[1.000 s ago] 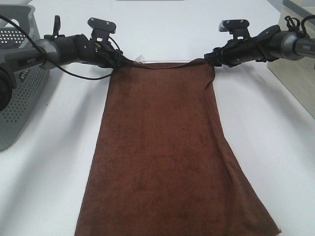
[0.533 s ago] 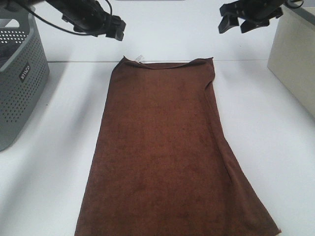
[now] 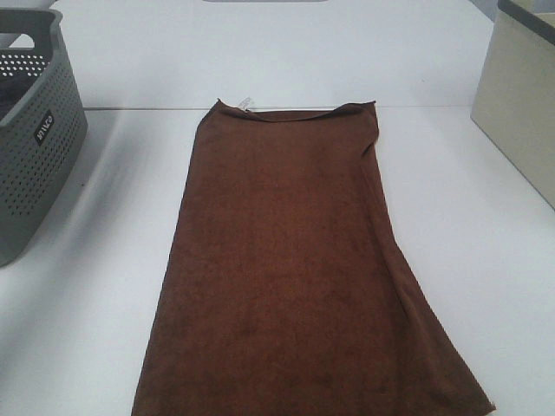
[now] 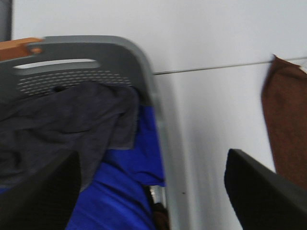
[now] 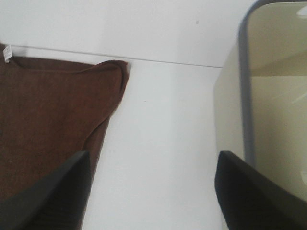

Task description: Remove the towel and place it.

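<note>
towel position: the large dark reddish-brown terry cloth towel (image 3: 286,269) lies spread flat on the white bench (image 3: 486,260), its long side running from far to near, between the two containers and touching neither.
towel cut off: its near end leaves the bottom of the high view, so the near left corner cannot be seen.
towel edges: the far edge is a little wavy, with a small white tag (image 3: 244,103) at the far left corner; the right side has a long fold running down it.
left pincer (image 4: 153,191): open; its two dark fingers (image 4: 264,191) stand wide apart with nothing between them. it is out of the high view.
right pincer (image 5: 153,191): open too; the fingers (image 5: 48,196) are apart and empty, above bare bench just beside the towel's far right corner. it is also out of the high view.
blur: the left wrist view is smeared, so fine detail there is hard to read.
grey perforated plastic basket (image 3: 39,130): at the left, partly cut by the frame; inside, the left wrist view shows a dark grey cloth (image 4: 62,124) over a blue cloth (image 4: 120,191), both partly hidden by the finger.
beige box with a grey rim (image 3: 520,95): at the right, cut off by the frame; its inside is only partly seen.
open room: bare white bench on both sides of the towel and beyond its far edge.
</note>
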Controlling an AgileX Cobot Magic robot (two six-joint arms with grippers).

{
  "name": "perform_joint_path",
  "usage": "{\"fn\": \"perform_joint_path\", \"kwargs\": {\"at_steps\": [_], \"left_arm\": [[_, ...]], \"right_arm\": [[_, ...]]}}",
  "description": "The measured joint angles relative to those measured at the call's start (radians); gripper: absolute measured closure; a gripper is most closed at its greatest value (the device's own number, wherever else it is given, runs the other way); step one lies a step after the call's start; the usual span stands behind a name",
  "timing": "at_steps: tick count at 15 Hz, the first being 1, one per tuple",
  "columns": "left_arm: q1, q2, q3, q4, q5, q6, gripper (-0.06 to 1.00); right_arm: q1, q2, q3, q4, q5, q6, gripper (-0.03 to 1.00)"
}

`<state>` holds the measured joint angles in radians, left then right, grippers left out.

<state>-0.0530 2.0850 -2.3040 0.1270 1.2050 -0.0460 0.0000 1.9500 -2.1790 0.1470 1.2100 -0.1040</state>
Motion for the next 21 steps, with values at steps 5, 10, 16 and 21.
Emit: {"fn": "perform_joint_path", "kwargs": {"at_steps": [5, 10, 16, 21], "left_arm": [[0.122, -0.241, 0.234, -0.103, 0.003, 0.046, 0.19], [0.122, -0.794, 0.984, -0.109, -0.213, 0.031, 0.19], [0.122, -1.369, 1.492, -0.038, -0.352, 0.031, 0.19], [0.122, -1.761, 1.719, -0.035, -0.319, 0.031, 0.19]], "right_arm": [[-0.058, -0.264, 0.246, 0.044, 0.004, 0.029, 0.29], [-0.058, -0.789, 0.820, 0.050, 0.007, 0.027, 0.29], [-0.058, -1.384, 1.292, 0.039, 0.013, 0.011, 0.29], [-0.058, -1.735, 1.511, -0.005, 0.007, -0.013, 0.29]]}}
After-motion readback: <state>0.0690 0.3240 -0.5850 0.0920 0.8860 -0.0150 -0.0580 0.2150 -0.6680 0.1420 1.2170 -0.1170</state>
